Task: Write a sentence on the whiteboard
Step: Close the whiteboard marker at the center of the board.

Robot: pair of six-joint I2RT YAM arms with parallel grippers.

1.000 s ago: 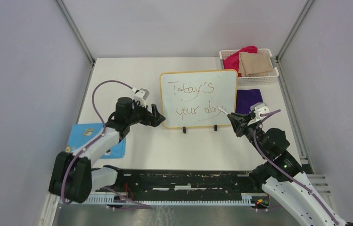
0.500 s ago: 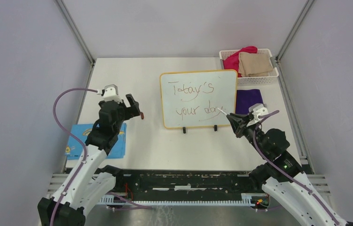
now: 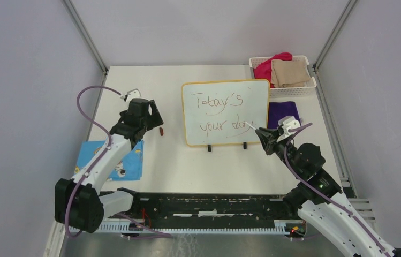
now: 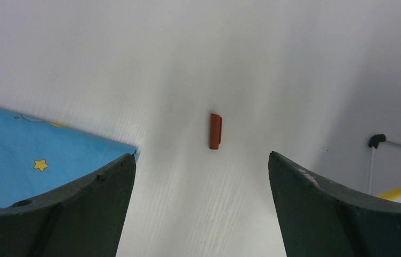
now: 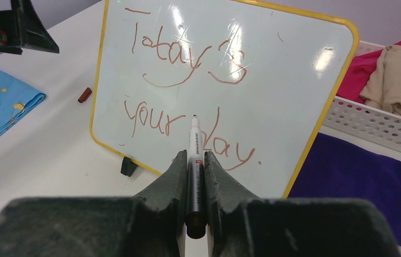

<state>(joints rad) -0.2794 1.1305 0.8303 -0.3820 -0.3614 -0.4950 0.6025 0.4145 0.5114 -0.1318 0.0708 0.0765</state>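
Observation:
The whiteboard [image 3: 252, 101] [image 5: 294, 91] stands upright on its two black feet at the table's middle. Its yellow frame encloses the sentence [image 3: 220, 113] [image 5: 184, 85], "Today's your day", in two reddish-brown lines. My right gripper [image 3: 264, 137] [image 5: 195, 156] is shut on a marker [image 3: 251, 127] [image 5: 195, 144]. The marker's tip points at the board's face beside the word "day"; I cannot tell whether it touches. Left of the board, my left gripper [image 3: 151, 122] [image 4: 201, 156] hangs open above a small red cap [image 3: 161, 131] [image 4: 215, 130] lying on the table.
A blue star-print cloth [image 3: 113, 160] [image 4: 21, 155] lies at the near left. A purple cloth [image 3: 282, 113] [image 5: 358, 176] lies right of the board. A white basket [image 3: 294, 89] of folded pink and beige cloths stands at the back right.
My left arm has drawn back from the board's left edge and swung left, and now hovers over the red cap. The right gripper and marker have hardly shifted.

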